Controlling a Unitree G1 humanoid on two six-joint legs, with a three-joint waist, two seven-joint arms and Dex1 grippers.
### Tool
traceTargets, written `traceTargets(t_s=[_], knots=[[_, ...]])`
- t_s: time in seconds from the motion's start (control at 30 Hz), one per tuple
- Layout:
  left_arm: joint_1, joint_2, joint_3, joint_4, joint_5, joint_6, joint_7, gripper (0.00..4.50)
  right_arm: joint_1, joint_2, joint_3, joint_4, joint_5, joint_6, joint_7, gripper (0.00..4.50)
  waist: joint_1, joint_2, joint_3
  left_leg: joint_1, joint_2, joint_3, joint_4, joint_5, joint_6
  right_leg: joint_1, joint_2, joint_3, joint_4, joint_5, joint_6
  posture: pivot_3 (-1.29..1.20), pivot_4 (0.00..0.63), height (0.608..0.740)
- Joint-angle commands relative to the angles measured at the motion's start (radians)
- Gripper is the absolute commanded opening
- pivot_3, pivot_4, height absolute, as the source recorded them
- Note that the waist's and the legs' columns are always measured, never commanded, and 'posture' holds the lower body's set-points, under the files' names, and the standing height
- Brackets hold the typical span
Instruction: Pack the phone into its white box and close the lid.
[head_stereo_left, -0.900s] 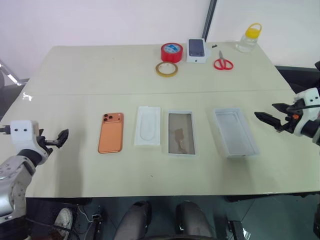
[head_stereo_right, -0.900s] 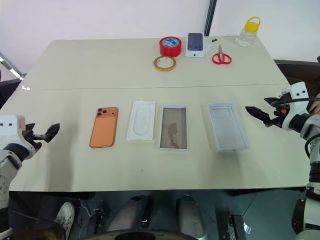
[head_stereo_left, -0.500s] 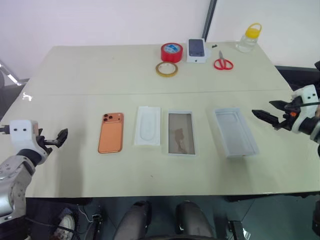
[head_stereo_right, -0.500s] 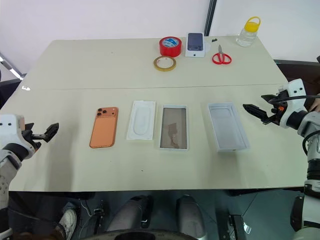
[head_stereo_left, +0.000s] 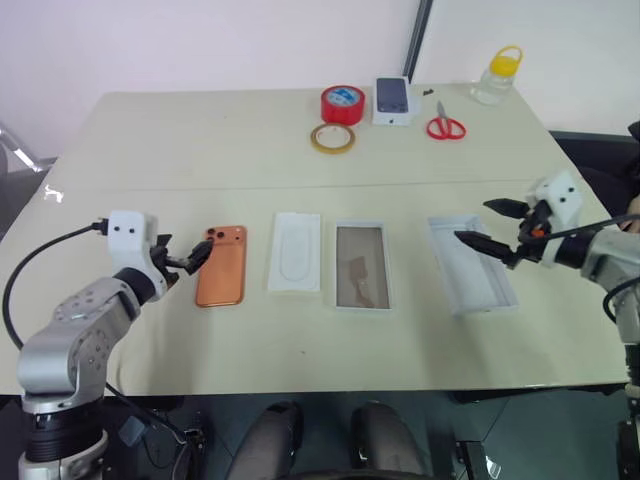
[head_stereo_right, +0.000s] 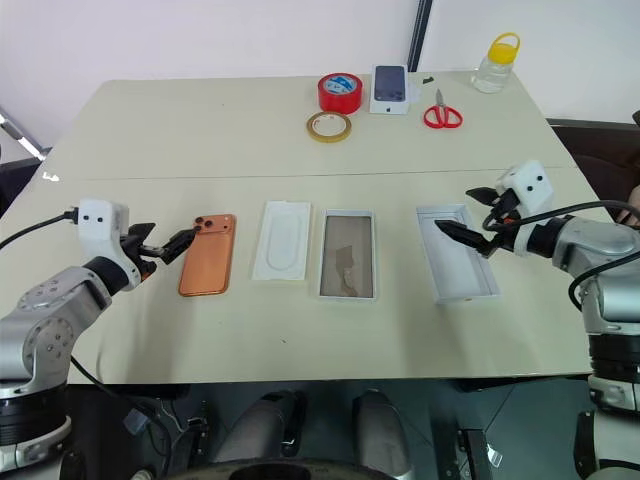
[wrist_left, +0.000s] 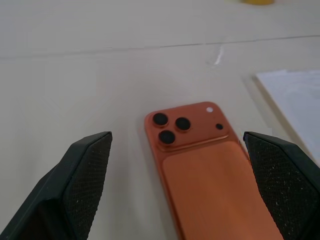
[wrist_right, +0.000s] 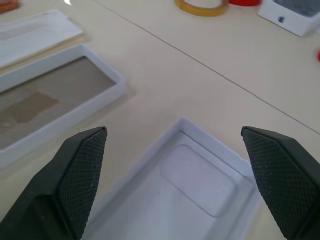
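Observation:
The orange phone (head_stereo_left: 221, 266) lies back up on the table, its camera cluster at the far end. My left gripper (head_stereo_left: 195, 257) is open at that camera end, and in the left wrist view its fingers (wrist_left: 85, 170) stand either side of the phone (wrist_left: 200, 170) without touching it. The shallow white box (head_stereo_left: 361, 266) lies open in the middle. To its right the lid (head_stereo_left: 470, 266) lies inside up, plain white. My right gripper (head_stereo_left: 475, 222) hovers open over the lid's far end (wrist_right: 200, 175), holding nothing.
A flat white insert (head_stereo_left: 296, 251) lies between the phone and the box. At the table's far edge are a red tape roll (head_stereo_left: 343, 104), a tan tape ring (head_stereo_left: 332, 138), a small white phone box (head_stereo_left: 394, 101), red scissors (head_stereo_left: 446, 126) and a yellow-capped bottle (head_stereo_left: 498, 76).
My left gripper has moved right, from the table's left edge to the phone's camera end. My right gripper has moved left, from beside the lid to over it. Both stay open.

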Motion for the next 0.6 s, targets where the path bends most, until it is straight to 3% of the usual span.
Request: traceTargets(t_s=[0.03,0.17,0.3,0.6], knots=[[-0.091,-0.067,-0.047,-0.049,-0.105,0.137,0.032,4.42,0.008,0.023,0.027,-0.198,0.056,0.063,-0.024,4.49,0.003,0.0,0.0,0.0,0.0,0.0,0.001,0.0,0.0,0.0,0.0,0.0,0.0,0.0,0.0,0.0,0.15,0.74],[-0.158,-0.11,-0.081,-0.028,-0.132,0.325,0.094,4.42,0.029,0.057,0.067,-0.307,0.072,0.115,-0.063,4.49,0.003,-0.002,0.001,-0.001,-0.001,0.0,0.002,0.0,0.0,0.001,0.0,0.0,-0.001,0.0,0.001,0.0,0.15,0.74],[-0.201,-0.189,-0.039,0.013,-0.162,0.415,0.137,4.42,0.05,0.079,0.092,-0.34,0.071,0.122,-0.084,4.49,0.0,-0.002,0.001,0.0,0.0,0.0,0.002,0.0,-0.001,0.001,0.0,0.0,0.0,0.0,0.001,0.0,0.15,0.74],[-0.292,-0.297,-0.008,0.124,-0.164,0.454,0.163,4.42,0.031,0.132,0.157,-0.391,0.084,0.133,-0.103,4.49,0.001,-0.002,0.001,0.0,-0.001,0.0,0.002,0.001,-0.001,0.001,0.0,0.0,0.0,0.0,0.001,0.0,0.15,0.74]])
